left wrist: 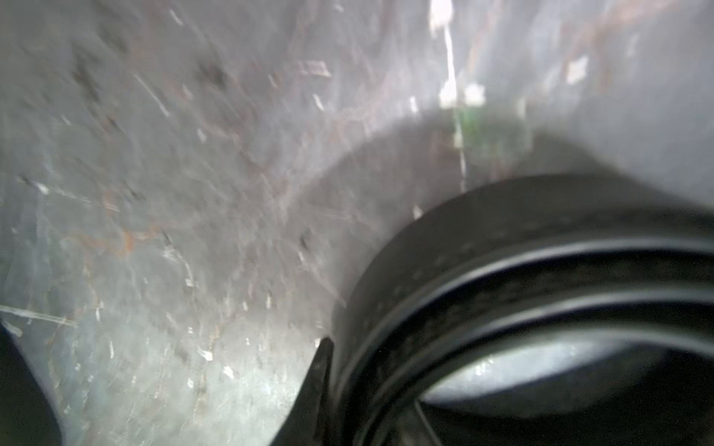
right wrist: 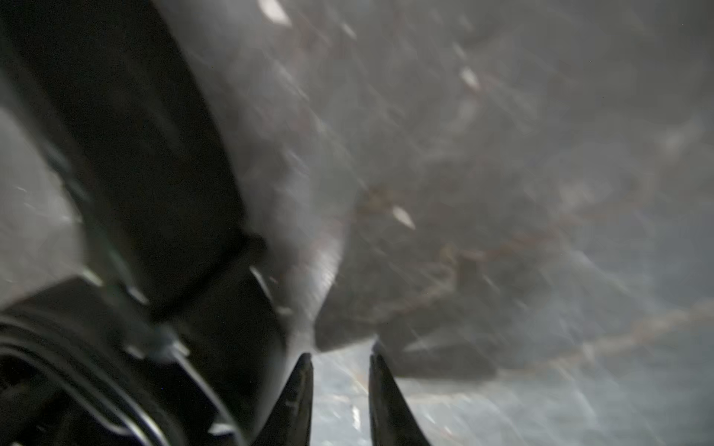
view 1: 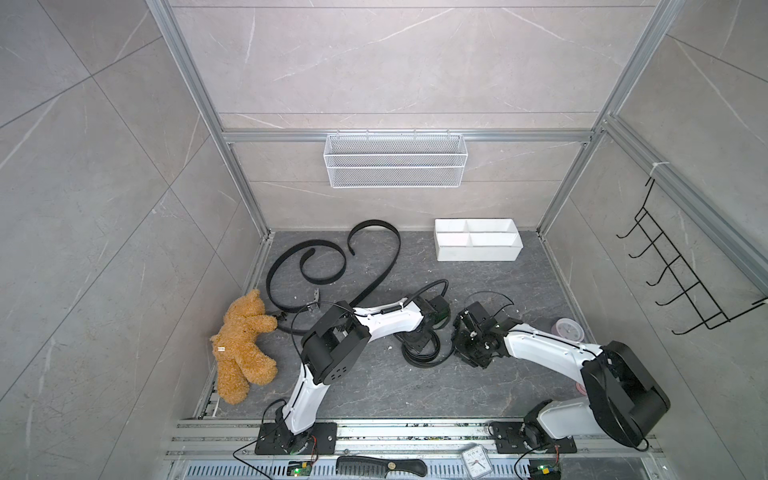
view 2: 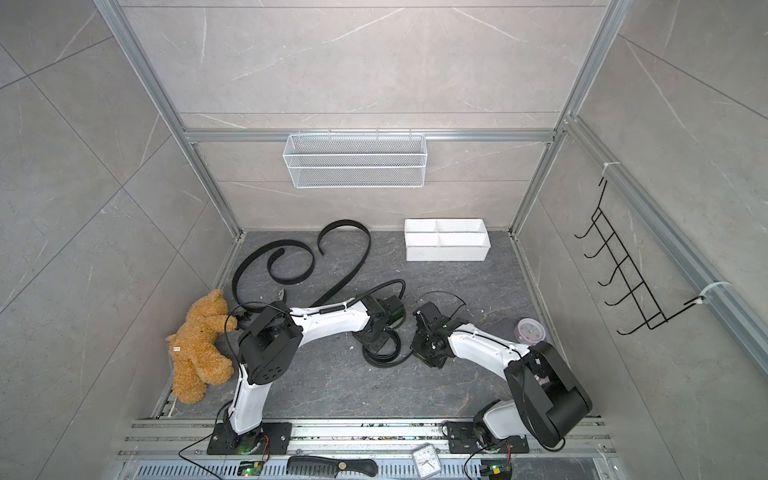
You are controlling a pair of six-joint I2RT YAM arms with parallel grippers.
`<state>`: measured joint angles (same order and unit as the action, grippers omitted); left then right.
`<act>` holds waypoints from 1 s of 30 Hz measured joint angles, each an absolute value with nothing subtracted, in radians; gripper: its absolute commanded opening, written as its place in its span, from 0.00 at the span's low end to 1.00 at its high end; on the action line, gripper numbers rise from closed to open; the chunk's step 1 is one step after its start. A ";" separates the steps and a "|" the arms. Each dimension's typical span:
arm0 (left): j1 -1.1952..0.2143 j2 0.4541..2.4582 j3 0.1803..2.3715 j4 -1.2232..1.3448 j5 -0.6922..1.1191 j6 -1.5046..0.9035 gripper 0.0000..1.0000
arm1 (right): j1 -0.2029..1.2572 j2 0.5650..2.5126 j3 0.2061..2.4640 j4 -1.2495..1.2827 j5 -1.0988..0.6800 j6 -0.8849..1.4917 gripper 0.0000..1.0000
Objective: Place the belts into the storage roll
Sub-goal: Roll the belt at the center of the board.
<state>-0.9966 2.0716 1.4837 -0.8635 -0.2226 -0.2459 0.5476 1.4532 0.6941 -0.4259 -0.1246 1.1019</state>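
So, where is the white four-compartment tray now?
In both top views the four-compartment tray stands on the dark floor at the back right, below the wire-mesh basket and right of the looped belt.

Overhead view, as I see it from my station. My left gripper (view 1: 420, 338) is down on the coiled belt (view 1: 419, 358) at mid-floor, with my right gripper (view 1: 467, 349) just beside the coil. Loose belts (view 1: 322, 280) curl at far left, well apart from the storage roll (view 1: 478, 253). A teddy bear (view 1: 243, 345) lies by the left wall.
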 measured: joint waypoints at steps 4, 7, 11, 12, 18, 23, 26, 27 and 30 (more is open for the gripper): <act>-1.006 2.060 1.466 -0.855 -0.215 -0.245 0.00 | 0.543 1.524 0.750 -0.383 -0.125 1.055 0.29; -1.011 2.059 1.465 -0.855 -0.212 -0.249 0.00 | 0.538 1.568 0.787 -0.356 -0.141 1.015 0.33; -1.011 2.064 1.474 -0.856 -0.208 -0.268 0.00 | 0.535 1.587 0.804 -0.334 -0.171 0.960 0.41; -1.012 2.068 1.480 -0.861 -0.208 -0.275 0.00 | 0.535 1.586 0.804 -0.336 -0.177 0.948 0.42; -1.016 2.105 1.535 -0.922 -0.214 -0.311 0.00 | 0.528 1.540 0.805 -0.437 -0.156 0.884 0.49; -1.018 2.114 1.547 -0.937 -0.217 -0.329 0.00 | 0.528 1.444 0.802 -0.512 -0.116 0.862 0.53; -1.019 2.114 1.548 -0.938 -0.218 -0.333 0.00 | 0.529 1.360 0.784 -0.508 -0.114 0.858 0.55; -1.019 2.114 1.548 -0.939 -0.218 -0.334 0.00 | 0.532 1.340 0.774 -0.501 -0.117 0.859 0.56; -1.019 2.114 1.548 -0.938 -0.219 -0.334 0.00 | 0.560 1.295 0.719 -0.451 -0.131 0.859 0.59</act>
